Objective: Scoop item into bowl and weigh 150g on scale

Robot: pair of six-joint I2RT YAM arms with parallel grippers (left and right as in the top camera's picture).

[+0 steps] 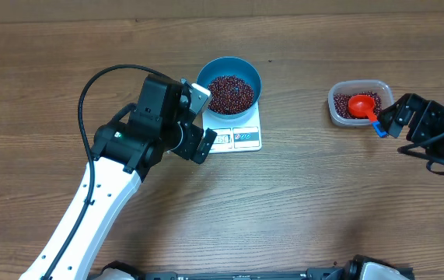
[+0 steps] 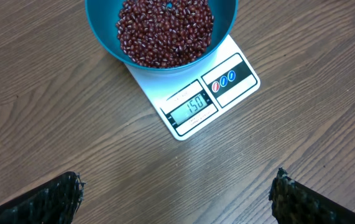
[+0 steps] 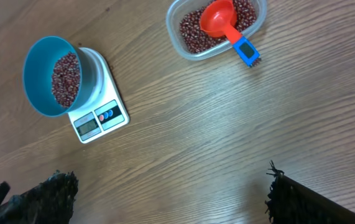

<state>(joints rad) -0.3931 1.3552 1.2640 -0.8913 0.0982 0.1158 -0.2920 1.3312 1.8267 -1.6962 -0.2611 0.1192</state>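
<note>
While the bowl [image 2: 101, 25] hides half the scale [image 2: 224, 81], both jaws (tips cropped) stand wide, empty.

The blue bowl [image 3: 35, 68] sits on the white scale [image 3: 99, 115] at the left, with beans [image 3: 65, 78] inside it (the display is too small to read). Well apart, at the top, a clear tub [image 3: 173, 31] holds more beans and a red scoop [image 3: 217, 18], whose blue handle end lies over the rim. The right hand [image 3: 171, 190] hangs above the worktop [image 3: 227, 124], fingers [image 3: 53, 199] spread wide, holding nothing.
</note>
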